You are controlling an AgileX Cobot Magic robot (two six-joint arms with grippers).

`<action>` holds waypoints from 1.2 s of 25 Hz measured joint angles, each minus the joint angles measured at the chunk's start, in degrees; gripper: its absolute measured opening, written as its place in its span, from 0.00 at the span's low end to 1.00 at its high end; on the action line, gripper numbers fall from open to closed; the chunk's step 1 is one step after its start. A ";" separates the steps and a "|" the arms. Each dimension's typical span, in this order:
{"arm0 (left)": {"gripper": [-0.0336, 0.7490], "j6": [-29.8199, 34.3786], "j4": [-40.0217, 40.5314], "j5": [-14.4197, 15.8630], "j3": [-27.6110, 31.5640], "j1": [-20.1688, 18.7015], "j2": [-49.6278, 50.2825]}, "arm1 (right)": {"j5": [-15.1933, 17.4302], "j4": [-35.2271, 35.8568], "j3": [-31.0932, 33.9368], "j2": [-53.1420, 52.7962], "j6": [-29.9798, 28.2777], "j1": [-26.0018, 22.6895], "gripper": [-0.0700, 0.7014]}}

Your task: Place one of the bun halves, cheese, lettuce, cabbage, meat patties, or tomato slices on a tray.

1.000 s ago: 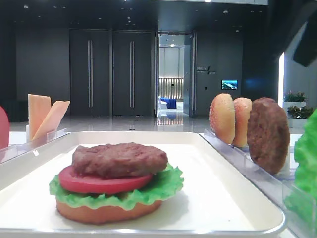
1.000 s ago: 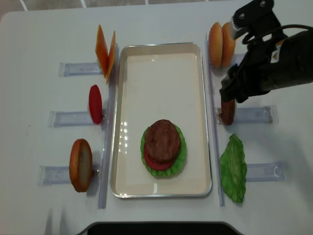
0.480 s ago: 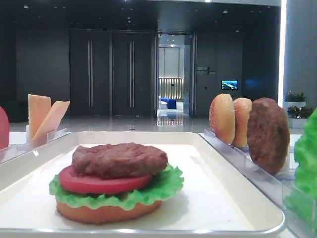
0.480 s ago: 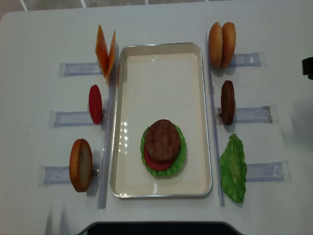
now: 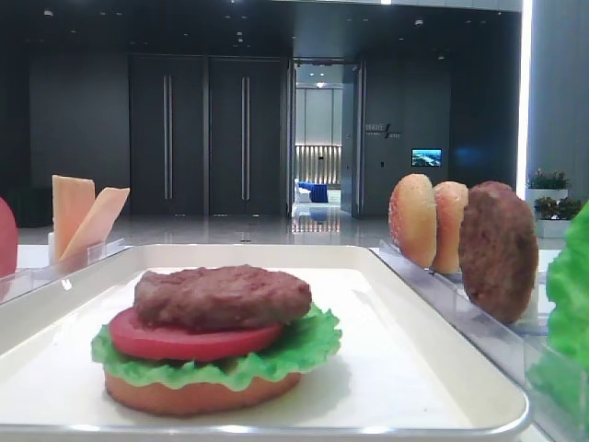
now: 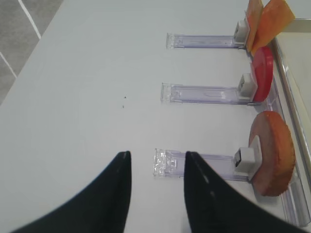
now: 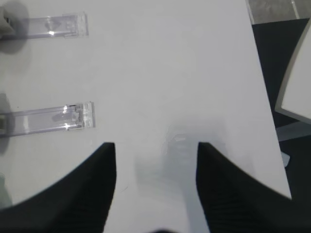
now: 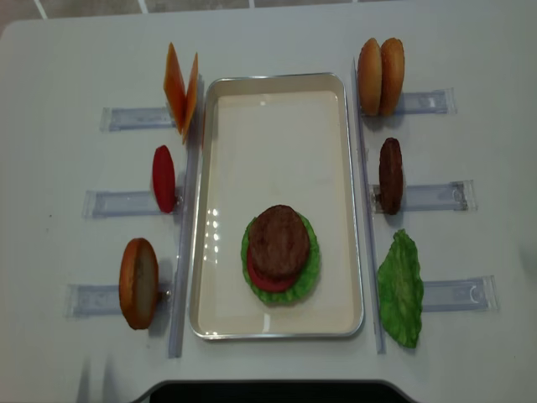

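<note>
On the tray [image 8: 277,109], stacked patty [image 8: 278,242], right hand [image 7: 155,160] well apart

You get bright, even overhead light on the white counter [image 8: 277,34], with soft short shadows beside the racks. Glare streaks the tray [image 8: 213,227] floor. The low front view is sharp on the stack against a dim hall, blurring at its right edge. Both wrist views show dark, soft-edged jaws.
</note>
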 joint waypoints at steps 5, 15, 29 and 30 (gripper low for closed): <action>0.40 0.00 0.00 0.00 0.00 0.00 0.00 | 2.31 -0.38 0.00 -8.17 0.72 -0.07 0.56; 0.40 0.00 0.00 0.00 0.00 0.00 0.00 | 7.66 2.62 0.00 -21.08 0.89 -0.07 0.56; 0.40 0.22 0.00 0.00 0.00 0.00 0.00 | 11.19 5.06 6.45 -38.09 0.49 2.81 0.52; 0.40 0.22 0.00 0.00 0.00 0.00 0.00 | 11.19 4.92 7.91 -39.27 0.49 2.88 0.52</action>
